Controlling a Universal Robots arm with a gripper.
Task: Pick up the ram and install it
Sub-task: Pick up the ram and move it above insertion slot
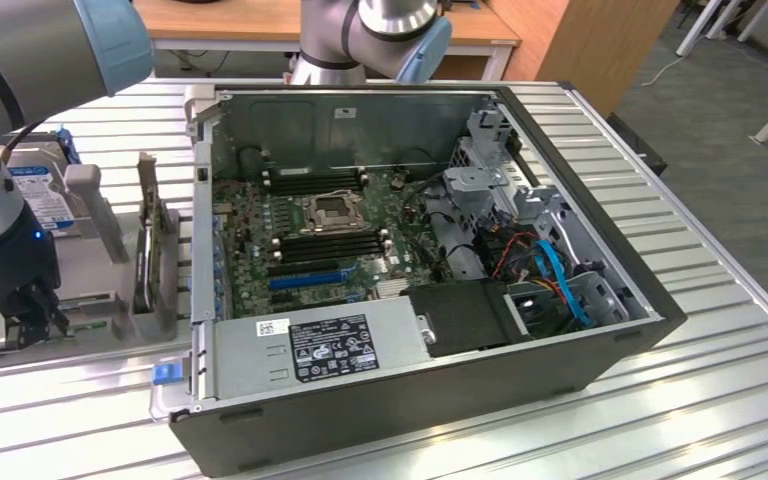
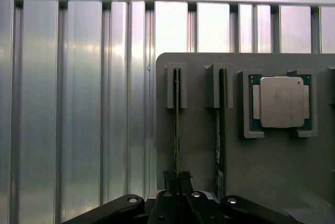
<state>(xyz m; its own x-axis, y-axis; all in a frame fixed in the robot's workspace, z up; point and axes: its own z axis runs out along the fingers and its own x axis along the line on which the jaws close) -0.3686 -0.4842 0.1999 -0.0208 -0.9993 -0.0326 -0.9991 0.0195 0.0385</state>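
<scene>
Two thin green ram sticks stand on edge in slots of a grey holder (image 2: 199, 145). In the wrist view my gripper (image 2: 177, 178) is shut on the near end of one ram stick (image 2: 177, 124); the other stick (image 2: 221, 130) stands beside it, untouched. In the exterior view the gripper (image 1: 27, 325) hangs low over the holder (image 1: 104, 330) at that view's left, beside the open computer case (image 1: 398, 425). The motherboard's black memory slots (image 1: 337, 245) lie inside the case, near the processor socket (image 1: 331, 210).
A square silver processor (image 2: 281, 102) rests in its own pocket of the holder. A hard drive (image 1: 40, 190) and an upright card (image 1: 157, 250) stand by the holder. Inside the case are a power supply (image 1: 331, 345), drive cage and blue cables (image 1: 564, 285). The table is ribbed metal (image 2: 78, 103).
</scene>
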